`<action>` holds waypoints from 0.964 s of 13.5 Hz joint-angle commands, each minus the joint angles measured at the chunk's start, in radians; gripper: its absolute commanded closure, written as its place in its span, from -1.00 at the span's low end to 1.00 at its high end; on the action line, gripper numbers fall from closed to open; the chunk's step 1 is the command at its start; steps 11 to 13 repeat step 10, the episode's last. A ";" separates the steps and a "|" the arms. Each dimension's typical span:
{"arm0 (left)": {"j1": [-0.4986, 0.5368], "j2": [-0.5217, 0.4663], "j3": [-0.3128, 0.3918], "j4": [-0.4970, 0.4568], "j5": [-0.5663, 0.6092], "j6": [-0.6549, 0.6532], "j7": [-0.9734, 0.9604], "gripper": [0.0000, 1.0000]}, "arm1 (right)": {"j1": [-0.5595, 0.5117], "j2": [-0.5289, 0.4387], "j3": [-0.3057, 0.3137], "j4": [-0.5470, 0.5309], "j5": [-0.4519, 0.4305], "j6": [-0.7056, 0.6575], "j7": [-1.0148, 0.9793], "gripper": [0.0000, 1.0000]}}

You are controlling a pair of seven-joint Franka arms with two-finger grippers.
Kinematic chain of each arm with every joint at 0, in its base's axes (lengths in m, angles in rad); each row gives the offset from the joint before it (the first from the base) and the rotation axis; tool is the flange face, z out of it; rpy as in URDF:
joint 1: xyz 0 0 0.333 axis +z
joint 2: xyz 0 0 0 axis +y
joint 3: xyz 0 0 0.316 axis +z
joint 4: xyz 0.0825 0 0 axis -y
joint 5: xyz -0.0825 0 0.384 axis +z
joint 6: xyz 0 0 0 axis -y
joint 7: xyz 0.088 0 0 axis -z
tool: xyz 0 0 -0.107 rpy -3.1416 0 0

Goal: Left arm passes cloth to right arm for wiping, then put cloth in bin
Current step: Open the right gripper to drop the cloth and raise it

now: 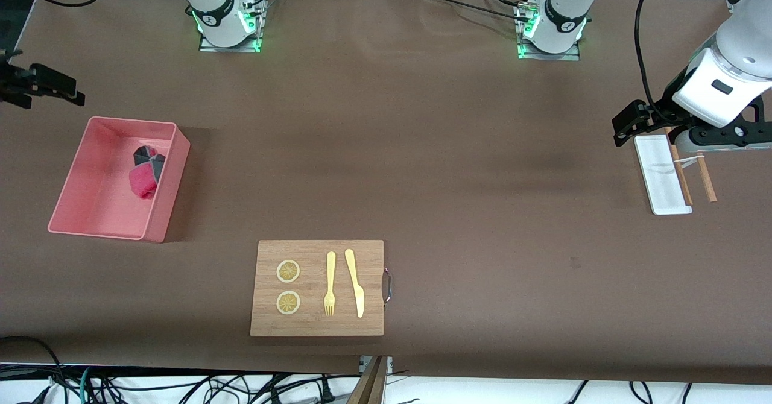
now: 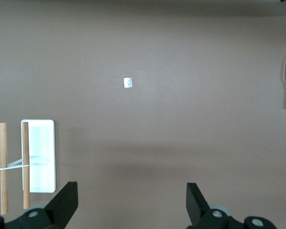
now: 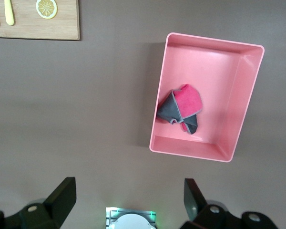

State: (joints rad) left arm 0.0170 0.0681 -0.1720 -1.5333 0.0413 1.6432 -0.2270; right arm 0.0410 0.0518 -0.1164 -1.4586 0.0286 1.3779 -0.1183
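I am looking at the cutting board [image 1: 317, 287] first, since it is nearest the front camera. Two lemon slices [image 1: 288, 287], a yellow fork [image 1: 330, 283] and a yellow knife [image 1: 355, 282] are lying on it. I cannot read any words or labels on these things.

Farther from the camera than the board, toward my right arm's end of the table, the pink bin [image 1: 160, 202] is sitting. The cloth [image 1: 146, 171] is lying crumpled inside it, pink and grey both showing.

Toward my left arm's end, the white tray [image 1: 662, 175] is lying beside two wooden sticks [image 1: 693, 175].

My left gripper [image 1: 626, 128] is hanging over the table just beside the tray, fingers spread wide, holding nothing. My right gripper [image 1: 42, 87] is moving near the bin, also spread wide and holding nothing.
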 commanded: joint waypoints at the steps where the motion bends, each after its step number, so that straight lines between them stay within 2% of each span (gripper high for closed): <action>1: -0.003 0.013 0.000 0.033 0.011 -0.022 -0.008 -1.00 | -0.046 -0.032 0.031 -0.045 -0.010 0.009 0.005 -1.00; 6: -0.003 0.013 0.000 0.033 0.011 -0.022 -0.008 -1.00 | -0.046 -0.038 0.067 -0.049 -0.009 0.004 0.078 -1.00; 13: -0.003 0.013 0.002 0.033 0.011 -0.022 -0.008 -1.00 | -0.042 -0.017 0.063 -0.029 -0.015 0.001 0.069 -1.00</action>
